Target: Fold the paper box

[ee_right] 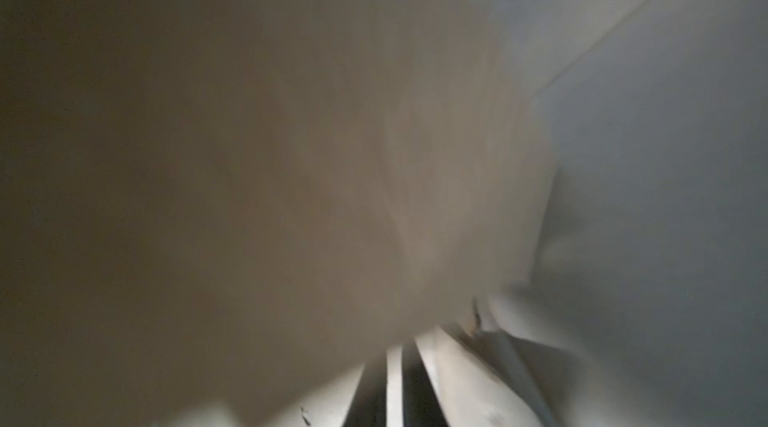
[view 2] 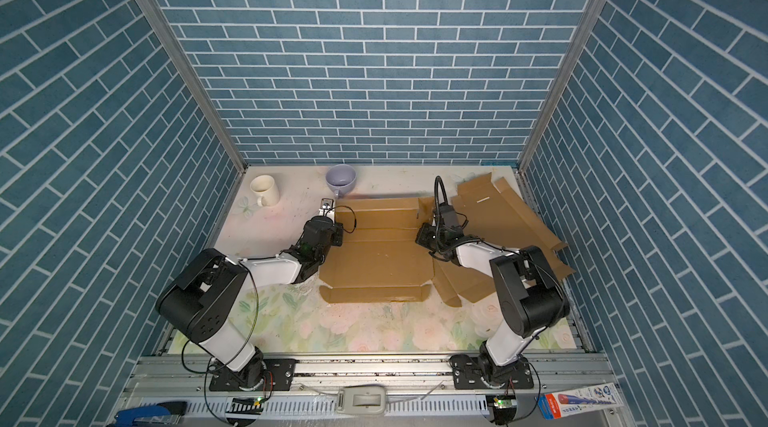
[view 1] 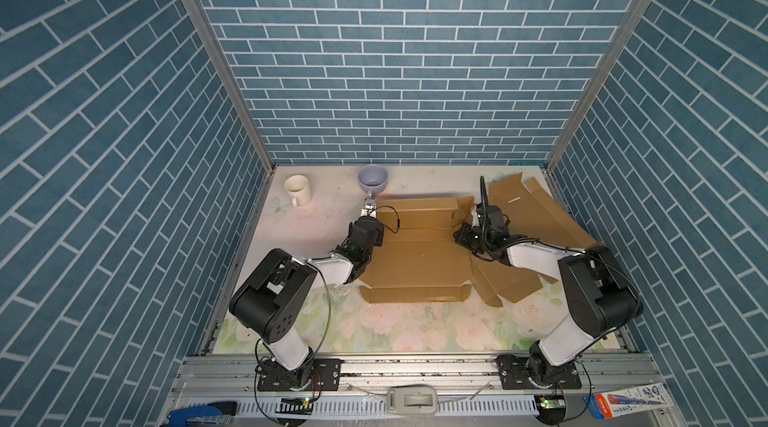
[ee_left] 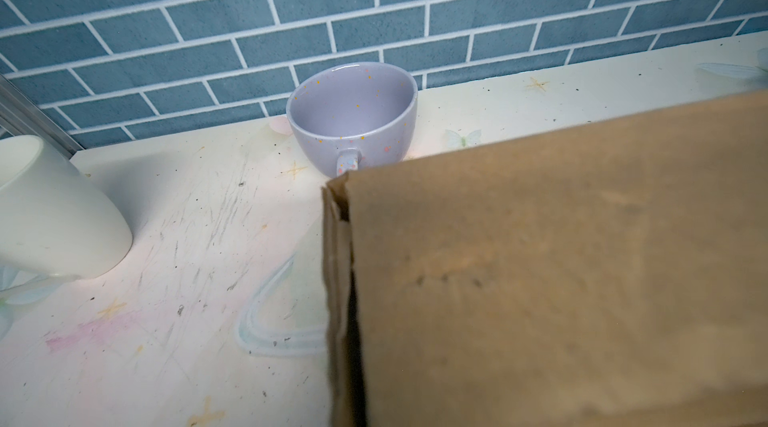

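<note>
Atop floral table [view 1: 395, 329] lies creased brown paper box [view 1: 415, 263].

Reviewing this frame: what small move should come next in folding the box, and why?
Probably move the right gripper on to the far-right corner flap of the box. The far wall already stands doubled over, with the left gripper shut at its left end, while the corner flap still sticks out, so that fold looks due.

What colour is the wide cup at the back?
Lilac speckled ceramic cup; left wrist view shows it best.
</note>
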Controlling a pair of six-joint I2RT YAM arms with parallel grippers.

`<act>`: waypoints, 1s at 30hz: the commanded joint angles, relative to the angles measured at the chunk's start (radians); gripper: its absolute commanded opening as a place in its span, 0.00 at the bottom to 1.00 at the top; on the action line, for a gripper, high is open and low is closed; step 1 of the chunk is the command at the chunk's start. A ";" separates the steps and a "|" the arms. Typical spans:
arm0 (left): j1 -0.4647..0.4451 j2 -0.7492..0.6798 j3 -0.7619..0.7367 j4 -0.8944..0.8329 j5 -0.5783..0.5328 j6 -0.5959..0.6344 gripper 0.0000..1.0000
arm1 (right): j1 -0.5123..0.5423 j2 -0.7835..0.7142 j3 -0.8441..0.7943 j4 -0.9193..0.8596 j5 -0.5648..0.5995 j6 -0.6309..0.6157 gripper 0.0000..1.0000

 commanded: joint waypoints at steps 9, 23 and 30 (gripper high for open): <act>0.008 0.027 -0.010 -0.115 0.040 0.022 0.00 | -0.125 -0.255 0.096 -0.347 0.098 -0.323 0.46; 0.015 0.032 -0.009 -0.128 0.048 0.019 0.00 | -0.062 -0.065 0.280 -0.355 0.133 -0.551 0.54; 0.025 0.022 -0.008 -0.130 0.052 0.004 0.00 | -0.008 -0.051 0.283 -0.377 0.225 -0.614 0.22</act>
